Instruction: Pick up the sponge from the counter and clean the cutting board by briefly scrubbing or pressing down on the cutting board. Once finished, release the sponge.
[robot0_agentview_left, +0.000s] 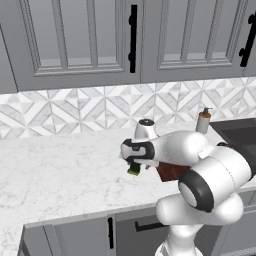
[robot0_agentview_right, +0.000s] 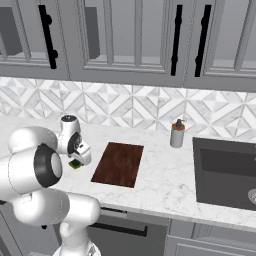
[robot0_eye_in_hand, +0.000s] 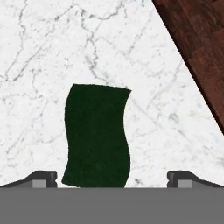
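Both pincer (robot0_eye_in_hand: 112, 177) fingertips spread wide over the sponge (robot0_eye_in_hand: 97, 135).

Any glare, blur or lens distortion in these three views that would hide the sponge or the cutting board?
Left base view: flat even light, no glare; the arm covers most of the cutting board and part of the sponge. Right base view: sharp, board fully visible, sponge half hidden behind the open pincer. Hand view: the sponge's edges look bowed, the counter veining crisp, no cast shadows.
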